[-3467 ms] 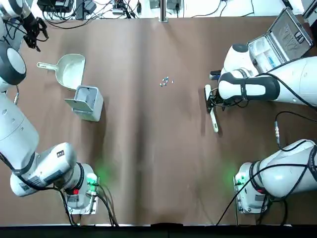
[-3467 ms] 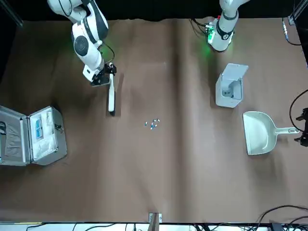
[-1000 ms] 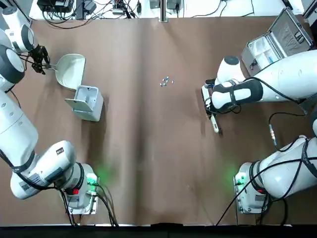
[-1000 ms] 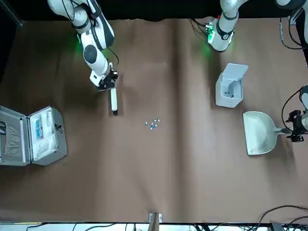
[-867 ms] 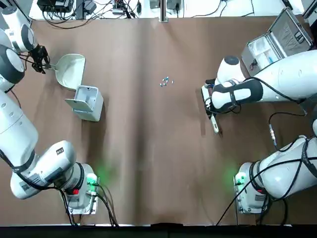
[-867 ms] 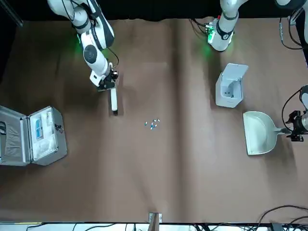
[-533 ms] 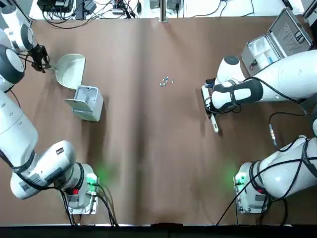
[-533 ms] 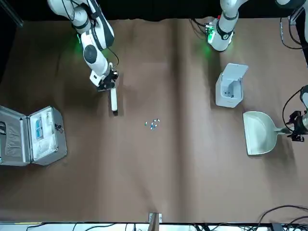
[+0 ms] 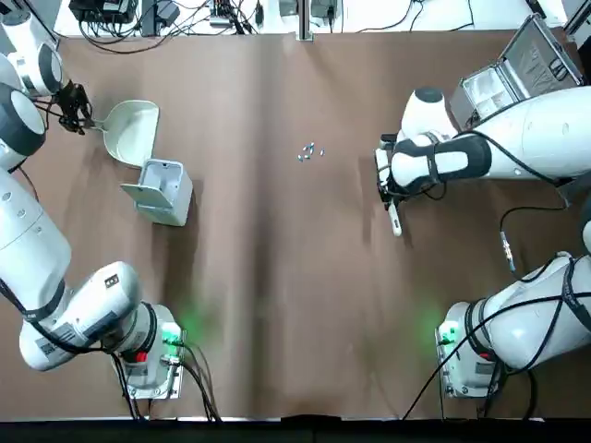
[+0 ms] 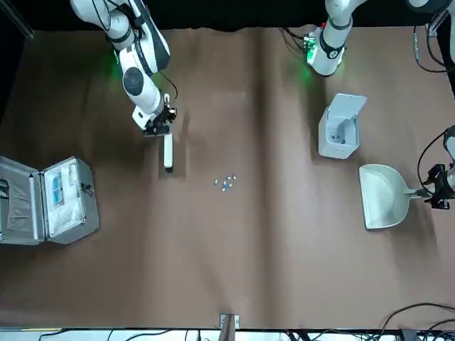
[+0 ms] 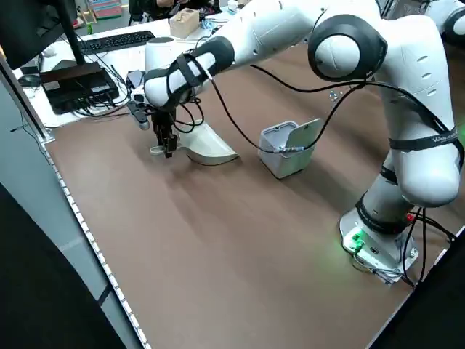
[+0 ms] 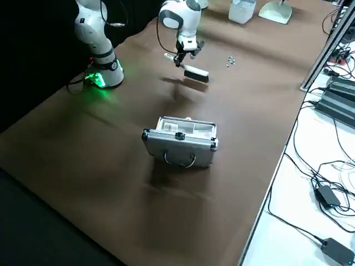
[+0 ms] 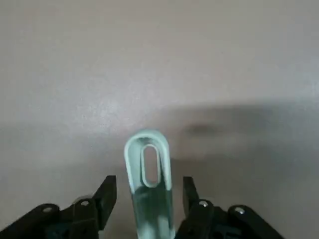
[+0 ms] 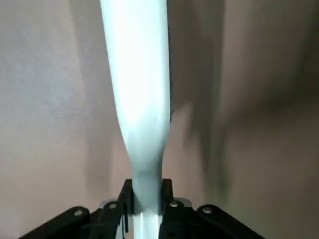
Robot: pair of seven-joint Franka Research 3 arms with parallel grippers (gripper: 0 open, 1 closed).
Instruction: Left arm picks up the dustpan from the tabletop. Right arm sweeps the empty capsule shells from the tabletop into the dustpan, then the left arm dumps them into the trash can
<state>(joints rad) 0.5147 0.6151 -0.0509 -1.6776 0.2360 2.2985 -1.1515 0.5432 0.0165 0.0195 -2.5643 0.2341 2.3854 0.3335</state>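
left pincer (image 13: pixel 147 199): spread around dustpan (image 9: pixel 132 129) handle | right pincer (image 14: pixel 146 199): pinching brush (image 10: pixel 168 151) | writing: unreadable

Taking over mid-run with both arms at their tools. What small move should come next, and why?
Probably shut the left gripper on the dustpan handle: the handle lies between its open fingers, not yet gripped, and the pan rests on the tabletop. The right gripper is already clamped on the brush, and the capsule shells lie unswept.

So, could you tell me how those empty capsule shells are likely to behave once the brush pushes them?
The empty capsule shells look tiny, so probably very light and apt to scatter. Their loose cluster on bare tabletop suggests some may roll.
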